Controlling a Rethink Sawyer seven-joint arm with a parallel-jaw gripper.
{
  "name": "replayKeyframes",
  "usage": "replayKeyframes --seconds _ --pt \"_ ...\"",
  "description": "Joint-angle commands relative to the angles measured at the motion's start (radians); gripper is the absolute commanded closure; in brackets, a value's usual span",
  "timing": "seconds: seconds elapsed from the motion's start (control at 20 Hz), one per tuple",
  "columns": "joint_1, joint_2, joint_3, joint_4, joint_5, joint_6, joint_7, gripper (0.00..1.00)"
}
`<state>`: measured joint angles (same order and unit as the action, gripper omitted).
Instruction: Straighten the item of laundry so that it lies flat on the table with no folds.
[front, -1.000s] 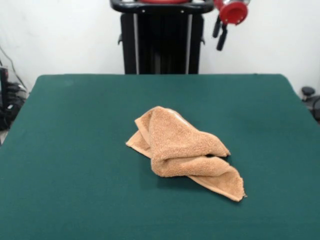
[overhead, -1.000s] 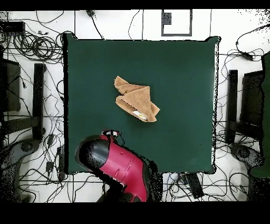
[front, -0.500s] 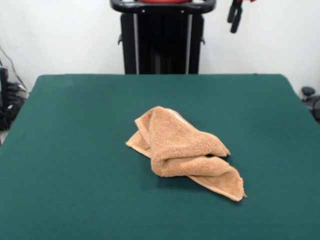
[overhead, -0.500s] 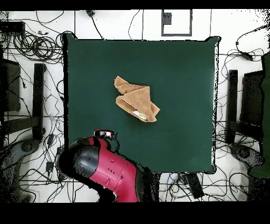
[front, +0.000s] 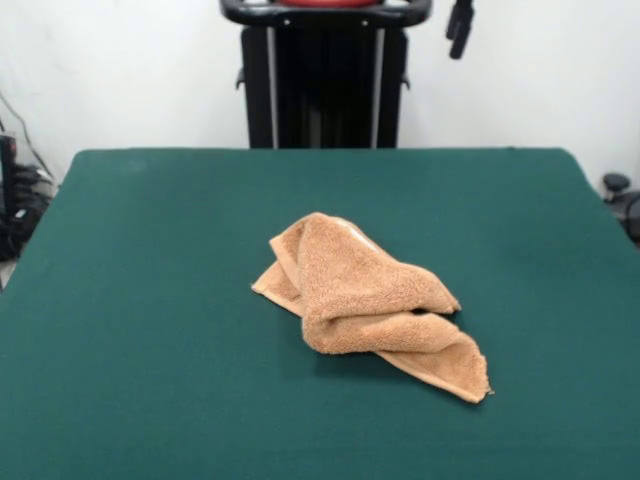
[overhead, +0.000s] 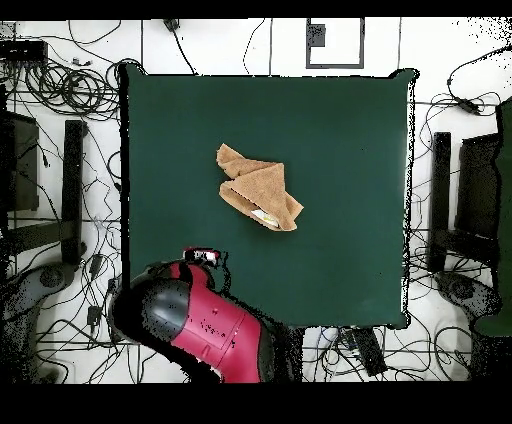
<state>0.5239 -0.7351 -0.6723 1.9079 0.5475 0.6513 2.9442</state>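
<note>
The item of laundry (front: 368, 295) is a tan-orange towel lying crumpled near the middle of the table (front: 150, 300), folded over itself in thick layers with one hemmed corner sticking out toward the front right. From overhead the towel (overhead: 260, 192) forms a rough wedge with a small white label on its lower side. My gripper (front: 459, 27) hangs high above the far edge, well away from the towel, open and holding nothing. In the overhead view the gripper (overhead: 203, 255) sits at the table's (overhead: 340, 130) lower left, ahead of the red arm (overhead: 200, 320).
The black pedestal (front: 325, 80) stands behind the far edge. Cables and black stands (overhead: 72, 190) surround the table on the floor. Green cloth lies bare all around the towel.
The gripper has risen toward the top edge of the front view and drifted a little. Overhead, the red arm swung left. The towel has not moved.
</note>
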Motion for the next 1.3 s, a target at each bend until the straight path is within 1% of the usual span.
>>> replayKeyframes --seconds 0.05,0.2,0.4,0.45,0.6,0.65,0.7,0.75,0.8,0.9,1.0,1.05,1.1,1.15,1.3 --pt "0.042 0.044 0.013 -0.008 0.054 0.013 0.331 0.0" --pt "0.042 0.049 0.014 0.004 0.057 -0.019 0.319 0.0" --pt "0.037 0.023 -0.007 0.009 0.037 -0.03 0.277 0.0" --pt "0.039 0.007 -0.005 0.028 0.043 -0.053 0.272 0.0" --pt "0.026 -0.001 0.003 0.06 0.045 -0.123 0.249 0.0" --pt "0.029 0.006 -0.001 0.071 0.046 -0.157 0.255 0.0" --pt "0.036 0.011 -0.009 0.074 0.043 -0.165 0.262 0.0" --pt "0.062 0.023 -0.044 0.07 0.03 -0.16 0.281 0.0" --pt "0.07 0.027 -0.057 0.068 0.024 -0.158 0.284 0.0" --pt "0.051 0.031 -0.045 0.093 0.027 -0.212 0.263 0.0" --pt "-0.007 0.027 0.009 0.145 0.044 -0.309 0.231 0.0" --pt "-0.053 0.02 0.059 0.18 0.047 -0.387 0.205 0.0" --pt "-0.081 0.018 0.084 0.198 0.043 -0.429 0.193 0.0" --pt "-0.145 0.01 0.143 0.229 0.024 -0.515 0.164 0.0" --pt "-0.28 -0.008 0.253 0.277 -0.031 -0.637 0.124 0.0"
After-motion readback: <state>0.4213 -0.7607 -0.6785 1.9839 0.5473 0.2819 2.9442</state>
